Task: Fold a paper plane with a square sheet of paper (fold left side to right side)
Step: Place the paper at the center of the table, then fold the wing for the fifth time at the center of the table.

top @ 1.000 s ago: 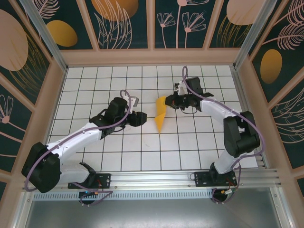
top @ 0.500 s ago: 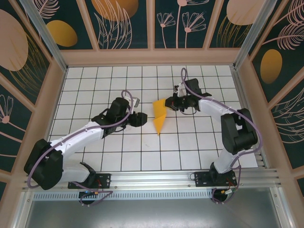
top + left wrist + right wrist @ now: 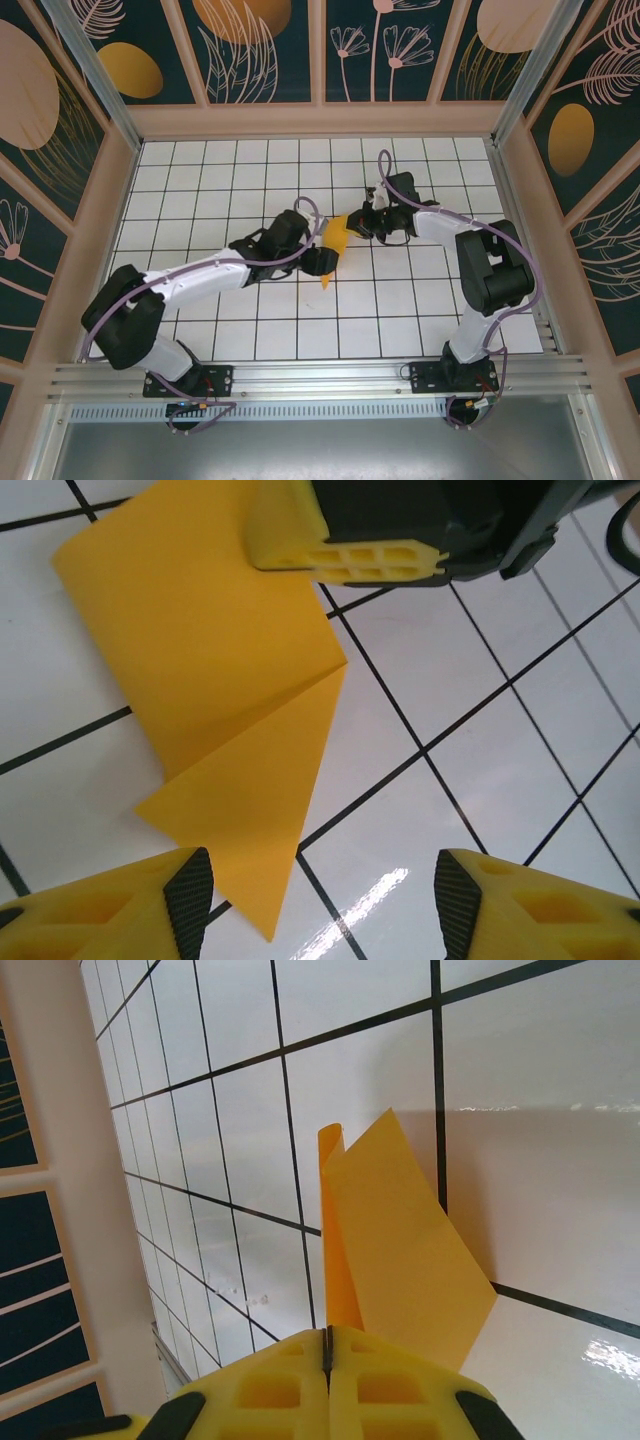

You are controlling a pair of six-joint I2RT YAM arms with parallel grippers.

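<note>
Orange-yellow folded paper (image 3: 337, 237) pinched in right claw (image 3: 328, 1342), left claw (image 3: 320, 885) gaping above.

The folded orange-yellow paper sheet (image 3: 220, 670) looks thin, matt and smooth, with crisp creases. The white tiled table (image 3: 500, 770) is glossy, with a glare streak at 6 o'clock in the left wrist view. The fingers (image 3: 90, 915) of the left gripper (image 3: 315, 905) are yellow moulded plastic with black textured pads (image 3: 192, 895).
</note>
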